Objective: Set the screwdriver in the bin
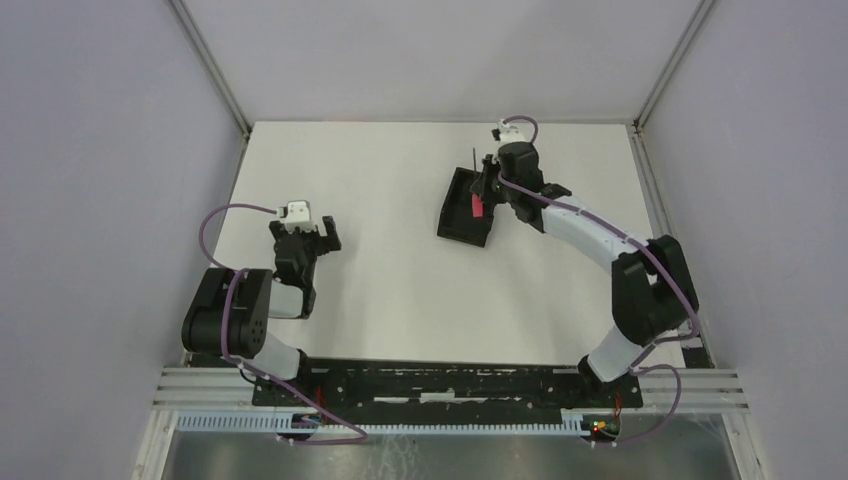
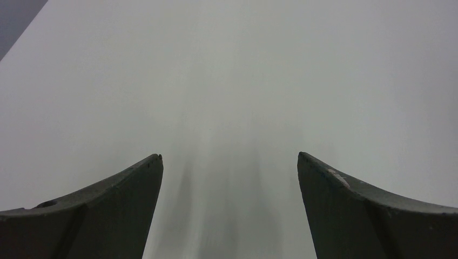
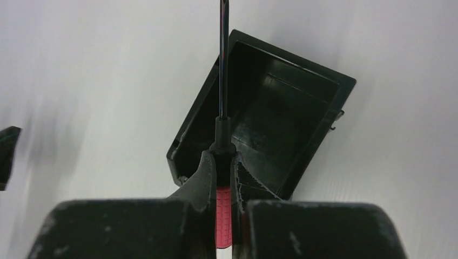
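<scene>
My right gripper (image 1: 484,190) is shut on the screwdriver (image 1: 476,203), pinching its red handle (image 3: 223,211) between the fingers. The thin dark shaft (image 3: 222,59) points away from the wrist, past the bin's far rim. The black open-topped bin (image 1: 465,208) sits on the white table right of centre; in the right wrist view the bin (image 3: 281,113) lies just below and ahead of the jaws, with the screwdriver held above it. My left gripper (image 1: 305,231) is open and empty over bare table at the left, its fingers (image 2: 119,205) wide apart.
The white table (image 1: 390,280) is enclosed by grey walls on the left, right and back. The arm bases stand on a black rail (image 1: 440,385) at the near edge. A dark piece of the other arm (image 3: 7,156) shows at the left edge of the right wrist view.
</scene>
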Robot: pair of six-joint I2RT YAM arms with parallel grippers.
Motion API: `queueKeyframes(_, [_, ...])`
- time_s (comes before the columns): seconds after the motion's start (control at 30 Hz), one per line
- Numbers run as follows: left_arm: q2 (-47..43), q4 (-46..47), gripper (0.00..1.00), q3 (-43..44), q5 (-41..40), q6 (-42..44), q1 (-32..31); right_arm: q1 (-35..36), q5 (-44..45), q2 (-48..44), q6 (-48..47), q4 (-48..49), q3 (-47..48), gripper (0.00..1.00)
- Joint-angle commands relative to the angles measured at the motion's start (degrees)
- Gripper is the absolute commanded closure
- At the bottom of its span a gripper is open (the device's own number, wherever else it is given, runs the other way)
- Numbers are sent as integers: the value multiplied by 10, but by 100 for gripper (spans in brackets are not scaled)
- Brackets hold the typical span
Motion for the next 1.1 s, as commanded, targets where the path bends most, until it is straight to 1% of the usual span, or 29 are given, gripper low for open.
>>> queueKeyframes(0.0, [4,31,0,1,-1,10,-2,22,32,72,-59,-2,62,100])
queueKeyframes(0.07, [4,31,0,1,-1,10,-2,28,46,100,-86,-23,91,100])
queueKeyframes(0.23, [4,31,0,1,-1,10,-2,36,84,135,-116,-37,104,100])
queueKeyframes(0.3, [4,31,0,1,-1,10,-2,38,94,141,-116,-39,96,91])
queueKeyframes(0.37, [4,31,0,1,-2,10,-2,38,89,142,-113,-32,87,77])
queueKeyframes(0.43, [4,31,0,1,-1,10,-2,39,88,141,-111,-27,84,67])
queueKeyframes(0.47, [4,31,0,1,-1,10,-2,40,89,141,-110,-28,88,59])
queueKeyframes(0.5, [4,31,0,1,-1,10,-2,40,93,141,-111,-30,93,53])
queueKeyframes(0.67, [4,31,0,1,-1,10,-2,42,106,123,-111,-39,126,52])
queueKeyframes(0.8, [4,31,0,1,0,10,-2,44,106,78,-115,-36,136,52])
queueKeyframes(0.87, [4,31,0,1,-1,10,-2,44,105,49,-122,-27,129,49])
queueKeyframes(0.9, [4,31,0,1,-2,10,-2,44,102,31,-129,-20,122,45])
queueKeyframes(0.93, [4,31,0,1,-1,10,-2,43,100,13,-139,-12,113,31])
queueKeyframes(0.97, [4,31,0,1,-1,10,-2,44,101,-4,-149,-6,105,14])
queueKeyframes(1.0, [4,31,0,1,-1,10,-2,43,102,-26,-167,5,89,2])
queueKeyframes(1.07, [4,31,0,1,-1,10,-2,43,118,-69,-200,31,54,2])
